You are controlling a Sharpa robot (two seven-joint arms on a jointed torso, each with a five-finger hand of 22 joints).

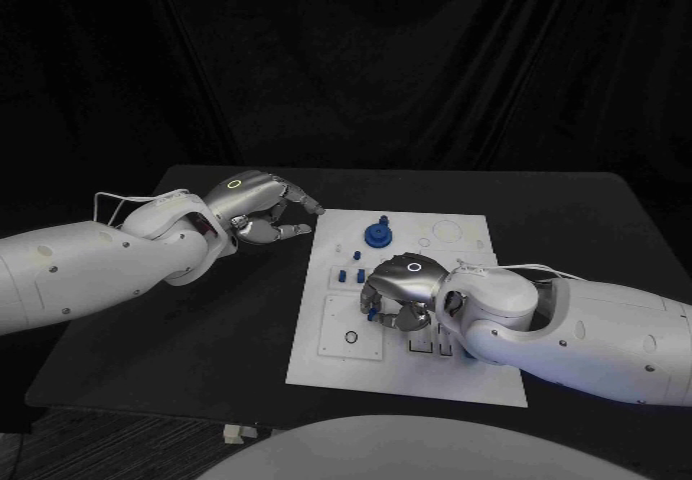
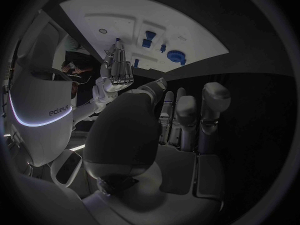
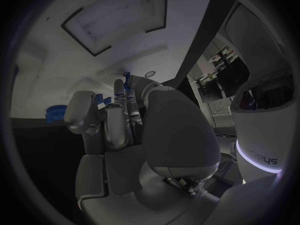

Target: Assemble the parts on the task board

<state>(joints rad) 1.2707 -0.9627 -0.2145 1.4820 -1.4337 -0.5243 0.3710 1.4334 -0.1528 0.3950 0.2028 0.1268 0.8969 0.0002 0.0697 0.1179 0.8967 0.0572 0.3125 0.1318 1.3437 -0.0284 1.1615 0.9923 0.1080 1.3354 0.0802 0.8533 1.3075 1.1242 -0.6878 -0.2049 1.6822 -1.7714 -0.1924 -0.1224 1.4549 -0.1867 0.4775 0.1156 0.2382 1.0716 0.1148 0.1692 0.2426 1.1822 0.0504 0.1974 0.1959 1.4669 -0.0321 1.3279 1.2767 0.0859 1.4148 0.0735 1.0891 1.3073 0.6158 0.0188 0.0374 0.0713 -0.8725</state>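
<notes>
Task board (image 1: 325, 350) mid-table; left robot hand (image 1: 267, 212) off its corner.

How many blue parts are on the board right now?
6 show clearly: a big round part at the board's far middle, and five small parts. The right hand may hide more.

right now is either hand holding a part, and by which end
The left hand holds nothing, off the board. The right hand hovers low over the board with fingers curled; whether it holds a part cannot be told.
</notes>
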